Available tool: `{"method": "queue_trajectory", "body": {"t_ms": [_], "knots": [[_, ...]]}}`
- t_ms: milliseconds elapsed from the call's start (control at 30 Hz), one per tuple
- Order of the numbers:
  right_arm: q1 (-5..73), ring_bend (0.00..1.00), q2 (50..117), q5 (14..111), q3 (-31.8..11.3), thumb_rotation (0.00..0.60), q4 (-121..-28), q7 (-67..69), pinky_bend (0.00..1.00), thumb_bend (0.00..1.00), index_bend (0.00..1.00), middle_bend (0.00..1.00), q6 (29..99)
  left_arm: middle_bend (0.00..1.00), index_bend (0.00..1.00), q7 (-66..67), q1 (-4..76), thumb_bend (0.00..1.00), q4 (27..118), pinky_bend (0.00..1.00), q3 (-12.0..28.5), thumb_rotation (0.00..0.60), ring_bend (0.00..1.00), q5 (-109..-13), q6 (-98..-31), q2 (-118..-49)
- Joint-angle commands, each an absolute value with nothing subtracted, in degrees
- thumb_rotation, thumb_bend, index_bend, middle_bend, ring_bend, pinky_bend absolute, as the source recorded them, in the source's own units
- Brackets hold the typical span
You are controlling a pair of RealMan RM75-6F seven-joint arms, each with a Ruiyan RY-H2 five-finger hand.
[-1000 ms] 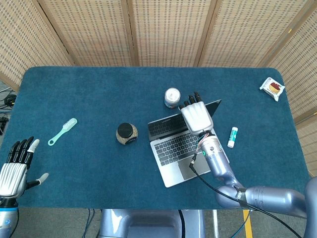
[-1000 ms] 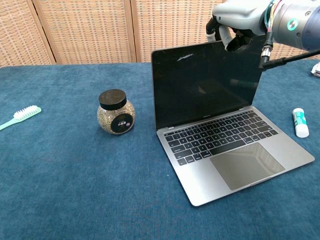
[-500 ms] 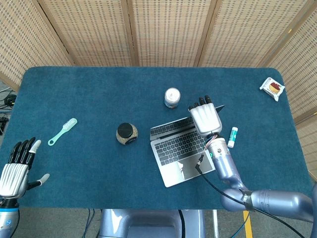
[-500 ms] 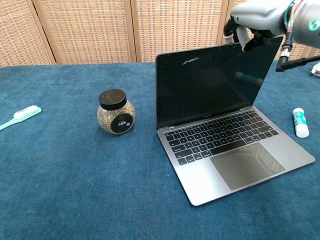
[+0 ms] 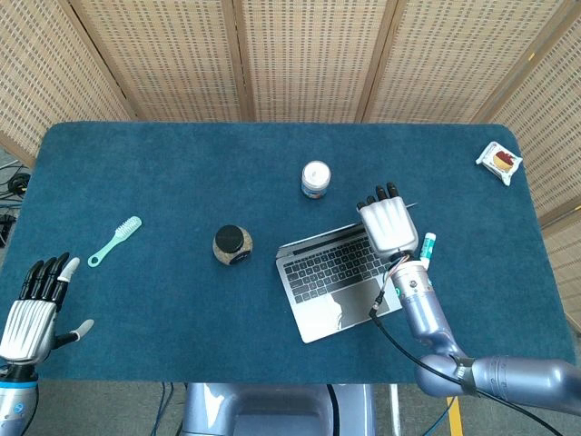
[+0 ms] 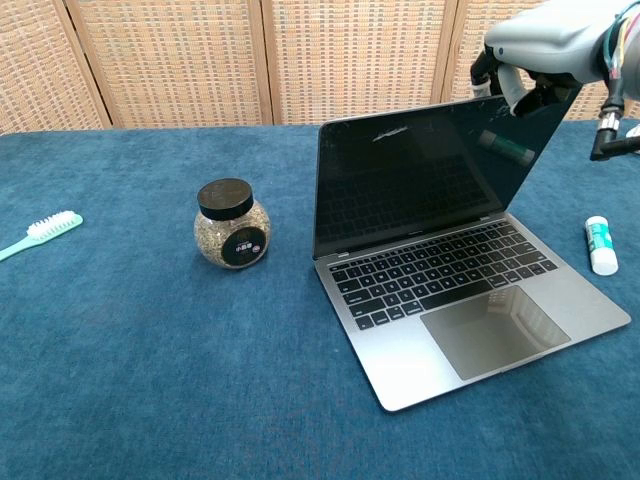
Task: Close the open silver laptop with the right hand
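The silver laptop (image 6: pixel 440 270) sits open, right of centre on the blue surface (image 5: pixel 182 182). The right robot hand (image 5: pixel 388 225) curls its fingers over the lid's top corner. A one-sided push there could twist the lid or skid the base toward the lip balm (image 5: pixel 426 250). The left robot hand (image 5: pixel 32 304) hangs spread and holds nothing.

Count: one laptop, one dark-lidded jar (image 6: pixel 232 224), one white-lidded jar (image 5: pixel 315 178), one brush (image 5: pixel 115 240), one snack packet (image 5: pixel 499 162).
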State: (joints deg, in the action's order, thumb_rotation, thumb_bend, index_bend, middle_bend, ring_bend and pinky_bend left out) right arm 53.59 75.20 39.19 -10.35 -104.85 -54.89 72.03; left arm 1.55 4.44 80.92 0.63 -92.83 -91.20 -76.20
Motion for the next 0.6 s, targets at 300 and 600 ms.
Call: {"method": "queue_trajectory", "body": {"t_ms": [300,600], "knots": [[52.1,0.23,74.6,39.8,-8.8,0.600,-105.1,-54.6,0.18,1.00,0.46,0.44,72.7,0.00,0.00,1.8,4.5,0.02,80.9,0.00,0.4,0.600,0.00,-93.1,-91.1,-76.3],[50.2,0.23,72.8,41.0,-7.6,0.600,-106.7,-53.8,0.18,1.00,0.46,0.44,73.7,0.00,0.00,2.3,4.5,0.02,81.0,0.00,0.2,0.600,0.00,-93.5,-91.1,-76.5]]}}
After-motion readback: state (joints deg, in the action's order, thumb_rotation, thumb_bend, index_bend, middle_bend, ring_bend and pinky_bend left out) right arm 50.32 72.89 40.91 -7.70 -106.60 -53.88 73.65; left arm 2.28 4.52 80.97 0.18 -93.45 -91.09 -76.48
